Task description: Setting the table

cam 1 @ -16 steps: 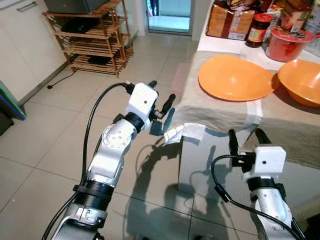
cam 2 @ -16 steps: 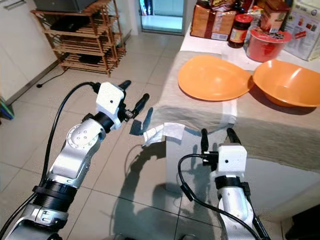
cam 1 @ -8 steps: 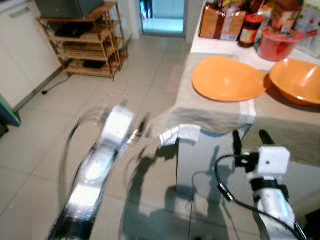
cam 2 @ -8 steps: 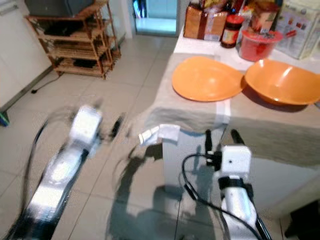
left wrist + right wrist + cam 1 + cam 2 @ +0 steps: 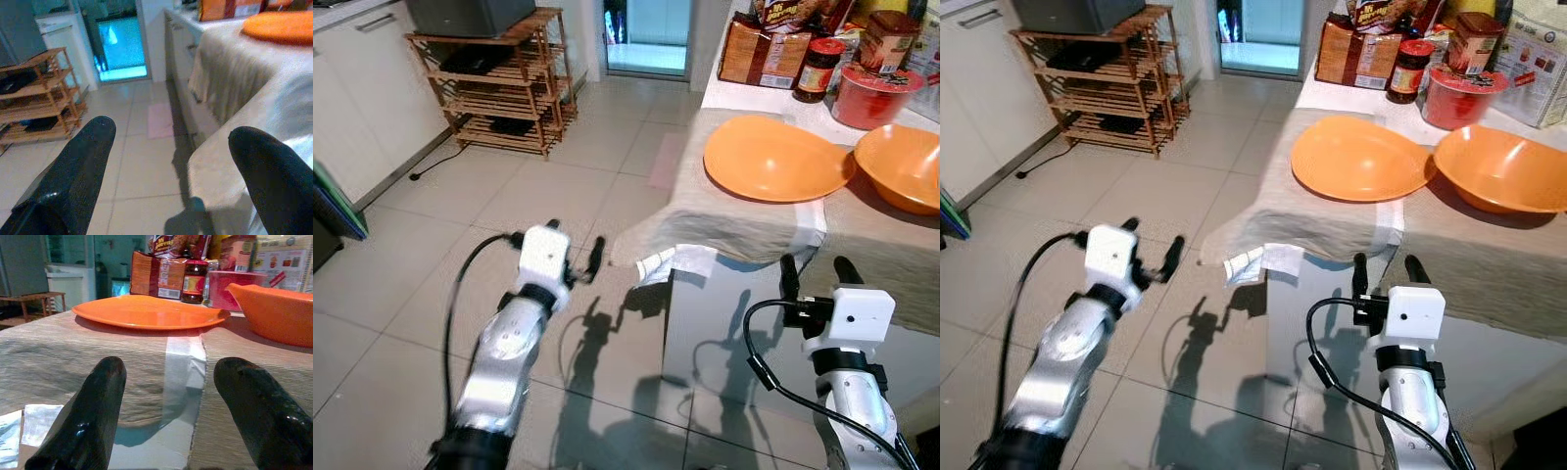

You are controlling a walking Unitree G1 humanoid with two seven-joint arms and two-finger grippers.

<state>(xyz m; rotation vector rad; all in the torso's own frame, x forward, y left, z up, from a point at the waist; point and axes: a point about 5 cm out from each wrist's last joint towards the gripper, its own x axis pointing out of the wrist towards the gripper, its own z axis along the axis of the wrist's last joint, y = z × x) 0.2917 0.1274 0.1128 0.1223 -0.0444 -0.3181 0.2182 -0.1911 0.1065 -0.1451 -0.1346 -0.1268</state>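
Observation:
An orange plate (image 5: 773,158) and an orange bowl (image 5: 903,164) rest on a beige cloth (image 5: 744,220) that drapes over the table's near edge. My right gripper (image 5: 814,270) stands open just below that edge, in front of the plate, with nothing between its fingers; the right wrist view shows the plate (image 5: 149,311) and the bowl (image 5: 274,311) beyond its fingers (image 5: 93,406). My left gripper (image 5: 573,250) is open and empty, level with the table top to the left of the table corner. White paper (image 5: 675,262) hangs at that corner.
Jars, a red tub (image 5: 881,93) and food packets (image 5: 764,54) crowd the back of the table. A wooden shelf rack (image 5: 494,83) stands at the far left by white cabinets. Tiled floor (image 5: 431,235) lies open to the left, with a doorway (image 5: 646,34) beyond.
My left arm has dropped from near the table corner to table-top height, moving down and left. The right gripper has kept its place. The camera has shifted slightly.

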